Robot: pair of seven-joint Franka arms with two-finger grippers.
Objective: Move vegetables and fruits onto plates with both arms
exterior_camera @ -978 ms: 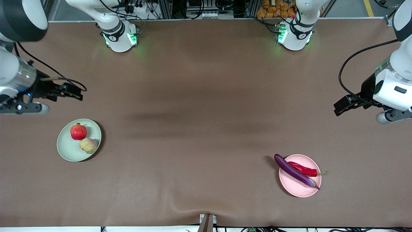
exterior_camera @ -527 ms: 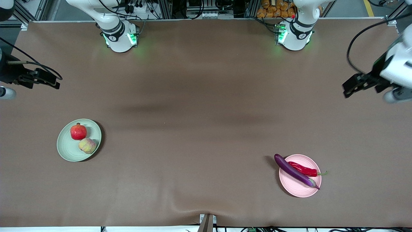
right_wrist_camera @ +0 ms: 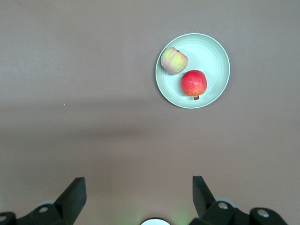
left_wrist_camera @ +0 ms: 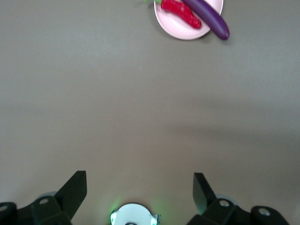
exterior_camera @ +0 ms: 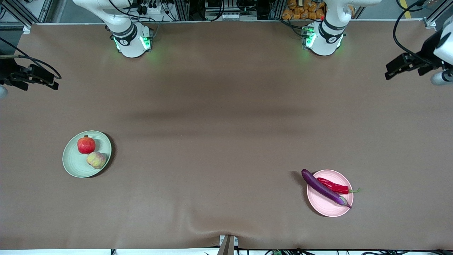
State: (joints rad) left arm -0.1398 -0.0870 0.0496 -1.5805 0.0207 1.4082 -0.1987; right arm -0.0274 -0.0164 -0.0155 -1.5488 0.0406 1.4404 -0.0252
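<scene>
A pale green plate (exterior_camera: 76, 164) (right_wrist_camera: 213, 51) toward the right arm's end holds a round red fruit (exterior_camera: 86, 145) (right_wrist_camera: 193, 83) and a pale peach-like fruit (exterior_camera: 96, 159) (right_wrist_camera: 174, 60). A pink plate (exterior_camera: 327, 207) (left_wrist_camera: 171, 21) toward the left arm's end carries a purple eggplant (exterior_camera: 322, 188) (left_wrist_camera: 211, 18) and a red chili pepper (exterior_camera: 332, 185) (left_wrist_camera: 182, 11). My right gripper (exterior_camera: 53, 80) (right_wrist_camera: 139, 194) hangs open and empty high over the table's edge at its own end. My left gripper (exterior_camera: 393, 69) (left_wrist_camera: 139, 192) is open and empty too, high over its own end.
Both green-lit arm bases (exterior_camera: 131, 40) (exterior_camera: 321, 39) stand along the table edge farthest from the front camera. Brown cloth (exterior_camera: 219, 141) covers the whole table. A small bracket (exterior_camera: 228, 244) sticks up at the nearest edge.
Both arms have drawn back and up from the plates, each toward its own end and toward the bases' edge. Both grippers stayed open. The food has not moved.
</scene>
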